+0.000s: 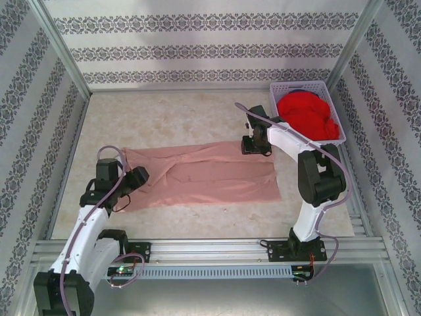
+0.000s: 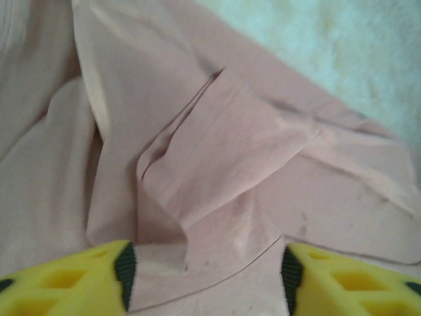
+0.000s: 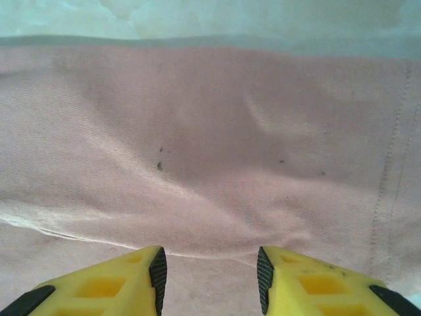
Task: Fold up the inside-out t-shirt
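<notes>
Found the inside-out t-shirt [image 1: 204,176] lying on the table [image 1: 164,118], drawn into a long band across the middle, from beside the left arm to under the right arm. Dusty salmon-pink cotton, matte, doubled over itself lengthwise, with soft creases along its length and an uneven, rumpled left end.

From the left wrist, saw a short sleeve [image 2: 223,155] folded back onto the body, its hem showing as a thin dark line, and loose folds bunched to the left. From the right wrist, saw smoother cloth with shallow ripples, a few tiny dark specks and 2 rows of stitching [image 3: 388,178] down the right side, the far edge straight against the pale tabletop.

Saw the left gripper [image 1: 137,176] at the shirt's left end, yellow fingers [image 2: 66,283] spread wide, released, with nothing pinched between them. Saw the right gripper [image 1: 255,145] at the shirt's far right corner, fingers [image 3: 99,283] parted over the cloth, grasping nothing.

Noted a white basket [image 1: 299,83] at the table's far right corner, holding a bright red garment [image 1: 308,115], apart from the shirt.
</notes>
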